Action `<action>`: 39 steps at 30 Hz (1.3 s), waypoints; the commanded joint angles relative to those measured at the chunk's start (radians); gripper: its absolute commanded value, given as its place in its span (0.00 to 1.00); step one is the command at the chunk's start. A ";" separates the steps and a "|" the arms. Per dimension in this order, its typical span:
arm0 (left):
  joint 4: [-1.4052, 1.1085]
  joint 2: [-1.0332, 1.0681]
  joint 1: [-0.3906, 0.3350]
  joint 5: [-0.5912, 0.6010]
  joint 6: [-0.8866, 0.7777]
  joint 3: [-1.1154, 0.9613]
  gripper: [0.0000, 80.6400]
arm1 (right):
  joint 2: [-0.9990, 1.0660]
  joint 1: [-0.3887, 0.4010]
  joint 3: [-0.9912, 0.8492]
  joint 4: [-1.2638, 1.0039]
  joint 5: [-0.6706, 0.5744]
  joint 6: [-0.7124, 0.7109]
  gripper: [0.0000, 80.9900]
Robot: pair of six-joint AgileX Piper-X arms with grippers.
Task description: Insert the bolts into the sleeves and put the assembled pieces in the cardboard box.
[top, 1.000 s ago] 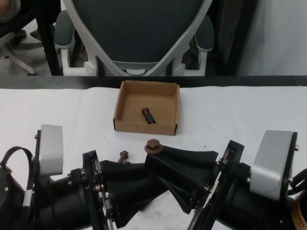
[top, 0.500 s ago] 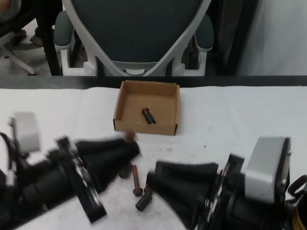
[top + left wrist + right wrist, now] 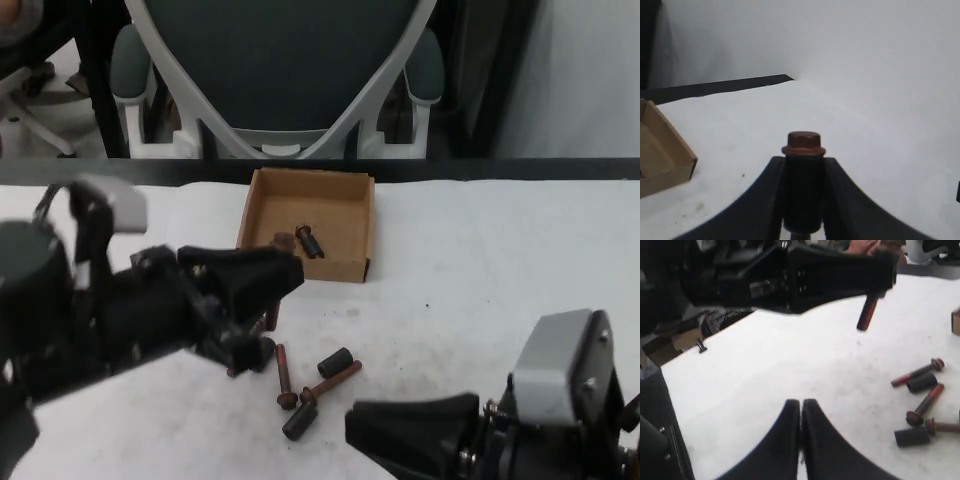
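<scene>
Right gripper (image 3: 801, 436) nearest, well above white bench (image 3: 480, 260). My fingers there are pressed together with nothing between them. Just ahead, loose bolts (image 3: 283, 375) and three black sleeves (image 3: 335, 362) lie scattered on the bench. Past those, my left gripper (image 3: 803, 162) is clamped on assembled piece (image 3: 803, 142): dark sleeve, rusty bolt head out one end, shank out the other. I hold it in the air by the front wall of cardboard box (image 3: 305, 265). Second assembled piece (image 3: 308, 241) lies inside the box. Chair (image 3: 290, 70) behind the bench.

place: probably lab or office | cues: office chair (image 3: 285, 60), white-covered bench (image 3: 500, 250)
</scene>
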 commanded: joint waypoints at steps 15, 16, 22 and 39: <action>0.653 0.077 0.003 -0.188 0.113 -0.411 0.01 | -0.011 -0.003 -0.089 0.444 -0.002 0.004 0.00; 0.668 0.098 0.003 -0.188 0.113 -0.436 0.01 | -0.011 -0.003 -0.102 0.472 -0.002 -0.009 0.00; 0.736 0.231 0.003 -0.188 0.113 -0.590 0.01 | -0.009 -0.053 -0.182 0.643 0.001 -0.086 0.00; 1.033 0.561 0.016 -0.304 0.249 -1.018 0.01 | 0.047 -0.295 -0.323 0.864 -0.104 -0.377 0.00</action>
